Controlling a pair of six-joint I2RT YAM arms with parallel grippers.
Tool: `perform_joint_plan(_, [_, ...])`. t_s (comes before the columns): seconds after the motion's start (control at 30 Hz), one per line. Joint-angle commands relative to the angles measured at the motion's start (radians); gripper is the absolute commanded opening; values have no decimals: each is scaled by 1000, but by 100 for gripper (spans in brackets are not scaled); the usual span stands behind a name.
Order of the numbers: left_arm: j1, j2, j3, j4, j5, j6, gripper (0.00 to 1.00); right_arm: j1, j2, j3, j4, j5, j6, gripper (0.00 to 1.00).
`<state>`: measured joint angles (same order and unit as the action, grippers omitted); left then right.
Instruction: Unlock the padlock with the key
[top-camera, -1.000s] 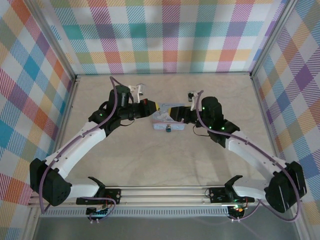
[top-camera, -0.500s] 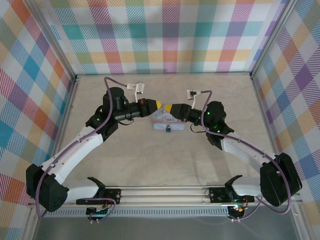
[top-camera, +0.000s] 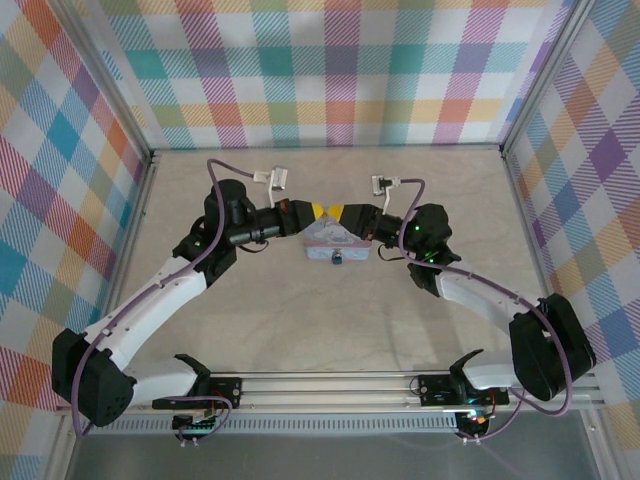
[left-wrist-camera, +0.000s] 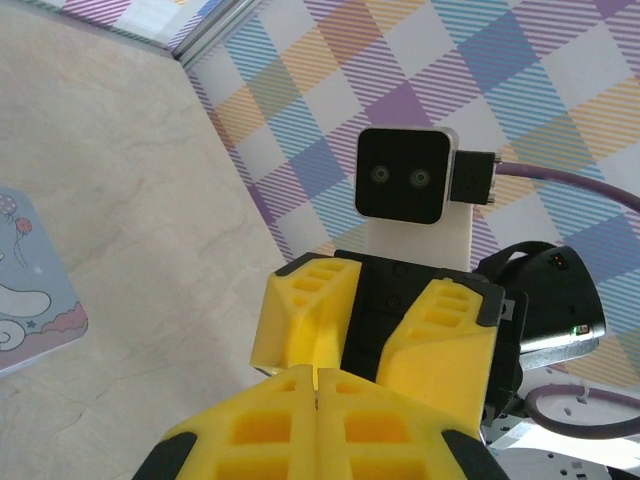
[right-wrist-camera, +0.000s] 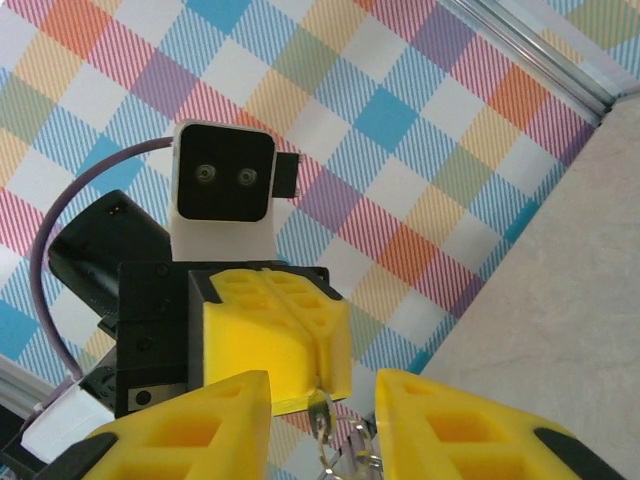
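The left end effector (top-camera: 316, 210) was clamped shut on the key (right-wrist-camera: 320, 412), which hung from between its fingertips. Meeting it tip to tip, the right end effector (top-camera: 334, 213) held its jaws apart, one finger on either side of the key. Beneath both we saw a pastel tin (top-camera: 348, 240) on the table (top-camera: 450, 190), with the padlock (top-camera: 338, 259) at its near edge.

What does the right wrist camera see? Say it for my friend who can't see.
The left gripper, its yellow fingers pressed shut, faces the camera with a thin metal key dangling from its tips. The right gripper stands open at the bottom edge, the key seen in its gap; a plaid wall is behind.
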<state>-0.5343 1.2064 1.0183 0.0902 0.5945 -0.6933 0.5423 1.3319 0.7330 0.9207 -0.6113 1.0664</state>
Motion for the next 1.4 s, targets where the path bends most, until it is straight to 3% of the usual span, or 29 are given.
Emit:
perform_joint_plan(0.0, [5,-21,-16,70,19,-20,0,-3,14,17,57,-28,13,35])
perform_joint_plan(0.23, [2,-18,-33,122,2,-53,0,13,38,21,97,-22,38,38])
perform_joint_plan(0.53, [-13,-21,-46,146,-28,-66,0,30,100,21,301,30,188,34])
perform_joint_plan(0.97, [-13,-39,-55,143,-76,-66,0,51,92,18,264,18,162,29])
perform_joint_plan(1.2, [-13,-42,-58,143,-92,-67,0,53,89,17,256,15,159,21])
perform_joint_plan(1.37, [-13,-45,-62,149,-93,-71,0,53,90,23,241,15,151,8])
